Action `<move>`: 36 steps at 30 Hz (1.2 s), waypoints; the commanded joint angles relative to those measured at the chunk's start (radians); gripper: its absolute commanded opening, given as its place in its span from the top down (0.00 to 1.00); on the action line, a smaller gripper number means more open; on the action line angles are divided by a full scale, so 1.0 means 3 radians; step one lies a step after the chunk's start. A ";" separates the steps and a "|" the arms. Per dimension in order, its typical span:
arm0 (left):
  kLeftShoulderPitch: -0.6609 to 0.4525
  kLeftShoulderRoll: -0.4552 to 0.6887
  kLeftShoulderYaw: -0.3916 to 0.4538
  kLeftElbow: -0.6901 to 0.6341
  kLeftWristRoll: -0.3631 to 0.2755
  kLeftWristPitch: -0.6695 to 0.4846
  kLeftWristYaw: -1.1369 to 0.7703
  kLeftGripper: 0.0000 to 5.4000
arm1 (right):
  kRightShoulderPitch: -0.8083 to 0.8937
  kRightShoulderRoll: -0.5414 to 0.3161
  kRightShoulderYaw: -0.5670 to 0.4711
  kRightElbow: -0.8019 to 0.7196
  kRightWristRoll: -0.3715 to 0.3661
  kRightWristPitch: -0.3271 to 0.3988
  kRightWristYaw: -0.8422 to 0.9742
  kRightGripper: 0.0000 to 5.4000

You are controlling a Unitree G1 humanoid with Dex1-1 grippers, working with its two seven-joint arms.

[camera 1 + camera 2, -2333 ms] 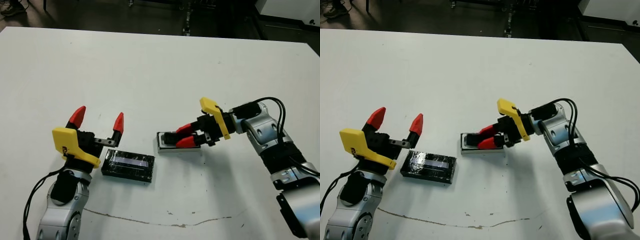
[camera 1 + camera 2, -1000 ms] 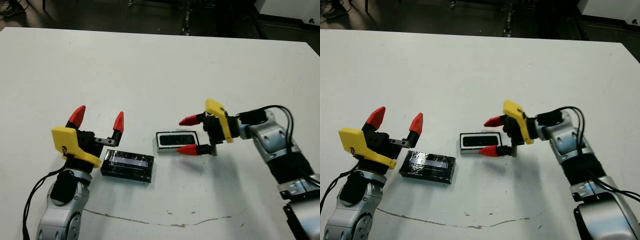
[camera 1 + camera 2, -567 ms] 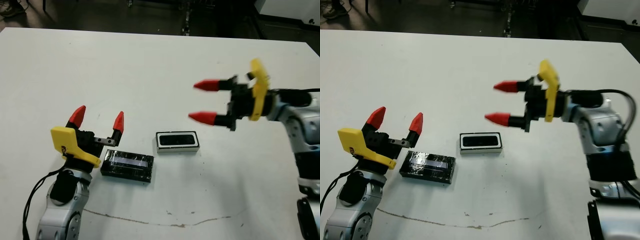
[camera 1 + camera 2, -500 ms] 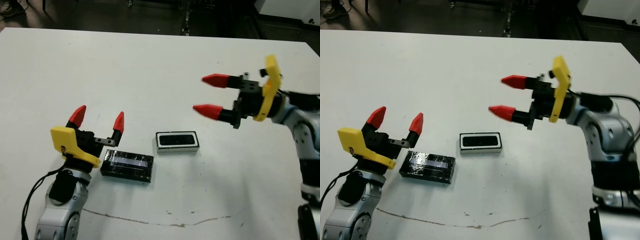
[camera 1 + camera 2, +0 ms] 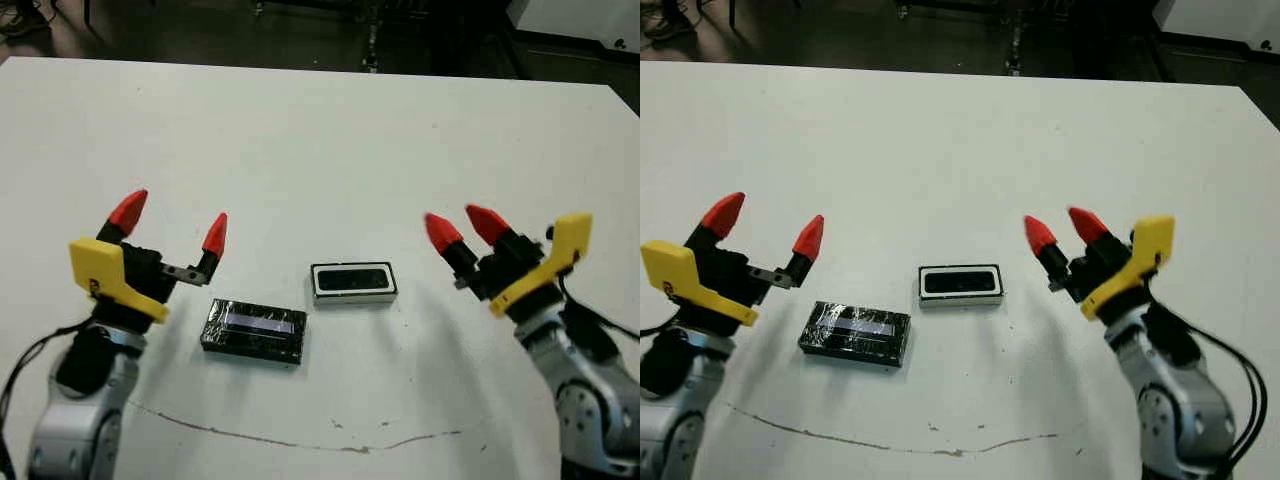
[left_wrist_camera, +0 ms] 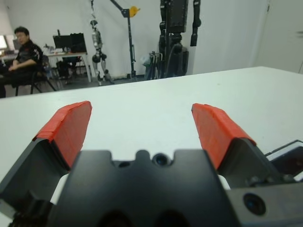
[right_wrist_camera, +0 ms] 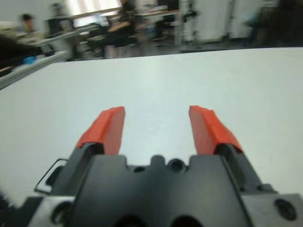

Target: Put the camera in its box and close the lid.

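The small shallow rectangular box [image 5: 354,282], white with a dark rim, is lying flat near the middle of the white desk [image 5: 320,140]. The slim glossy black camera [image 5: 353,279] is lying inside this box. The flat black rectangular lid [image 5: 254,331] with a pale shiny strip is lying on the desk just beside the box, on the box's left and a little nearer to the robot, not touching it. The left end effector [image 5: 171,227] is hovering to the left of the lid, with its red-tipped fingers wide apart and holding nothing. The right end effector [image 5: 465,226] is hovering to the right of the box, with its fingers apart and also holding nothing.
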 commanded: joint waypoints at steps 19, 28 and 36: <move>-0.1404 0.2000 -0.0040 0.1235 -0.0629 0.0187 -0.2801 0.00 | 0.0354 0.0335 0.0268 0.0066 -0.0562 -0.0804 -0.0531 0.99; -0.2674 0.2107 -0.1013 0.2352 -0.0358 -0.0421 -0.4425 0.00 | 0.0389 0.0270 0.0268 0.0042 -0.0568 -0.0781 -0.0508 1.00; -0.2736 0.2202 -0.1802 0.2435 -0.0938 -0.0241 -0.4428 0.00 | 0.0377 0.0302 0.0253 0.0034 -0.0532 -0.0760 -0.0549 1.00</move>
